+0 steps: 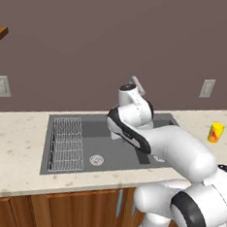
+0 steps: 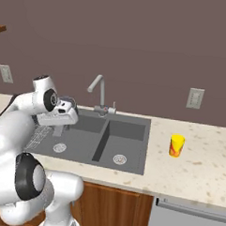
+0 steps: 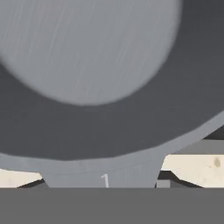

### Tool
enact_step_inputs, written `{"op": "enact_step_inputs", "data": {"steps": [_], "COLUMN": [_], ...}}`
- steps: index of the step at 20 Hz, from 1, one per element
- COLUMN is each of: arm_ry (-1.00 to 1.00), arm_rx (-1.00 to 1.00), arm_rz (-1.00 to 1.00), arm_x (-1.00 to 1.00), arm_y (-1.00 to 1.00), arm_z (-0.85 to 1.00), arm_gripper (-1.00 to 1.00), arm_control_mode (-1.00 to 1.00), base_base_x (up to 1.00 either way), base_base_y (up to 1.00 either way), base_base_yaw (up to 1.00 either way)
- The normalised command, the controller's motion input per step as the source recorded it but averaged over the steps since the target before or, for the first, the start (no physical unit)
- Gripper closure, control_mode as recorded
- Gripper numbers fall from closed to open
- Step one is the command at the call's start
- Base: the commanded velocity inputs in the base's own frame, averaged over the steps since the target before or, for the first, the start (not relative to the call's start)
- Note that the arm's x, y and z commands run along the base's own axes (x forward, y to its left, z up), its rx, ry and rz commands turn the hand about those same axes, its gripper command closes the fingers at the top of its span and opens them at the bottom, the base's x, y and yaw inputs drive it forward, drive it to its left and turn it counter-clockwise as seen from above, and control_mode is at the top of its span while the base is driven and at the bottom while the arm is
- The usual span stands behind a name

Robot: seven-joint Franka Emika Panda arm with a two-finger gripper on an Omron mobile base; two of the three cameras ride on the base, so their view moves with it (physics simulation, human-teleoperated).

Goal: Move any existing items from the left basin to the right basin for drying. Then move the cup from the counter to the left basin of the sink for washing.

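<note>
My own arm hides the right basin [image 1: 163,124] in the left base view — my fingers too (open or closed, I cannot tell); the saucepan [image 3: 87,78] runs past the hand view's edges.

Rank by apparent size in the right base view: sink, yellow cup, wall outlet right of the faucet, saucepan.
1. sink
2. wall outlet and yellow cup: look alike, not ranked
Saucepan: at the gripper, mostly hidden, so unsure.

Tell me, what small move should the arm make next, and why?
Probably carry the small round grey metal saucepan sideways toward the narrower dark grey right basin: it appears to be held up over the wider racked left basin, not yet across the divider.
</note>
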Motion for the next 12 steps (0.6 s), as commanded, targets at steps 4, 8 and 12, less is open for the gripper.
{"op": "enact_step_inputs", "data": {"steps": [4, 8, 12], "arm_ry": [0.07, 0.11, 0.16], "arm_rx": [-0.10, -0.07, 0.00], "arm_rz": [0.18, 0.11, 0.07], "arm_x": [-0.66, -0.36, -0.05], "arm_y": [-0.88, -0.91, -0.99], "arm_z": [0.02, 0.00, 0.00], "arm_gripper": [1.00, 1.00, 1.00], "arm_control_mode": [-1.00, -1.00, -1.00], "base_base_x": [0.00, 0.00, 0.00], "base_base_y": [0.00, 0.00, 0.00], "base_base_yaw": [0.00, 0.00, 0.00]}}
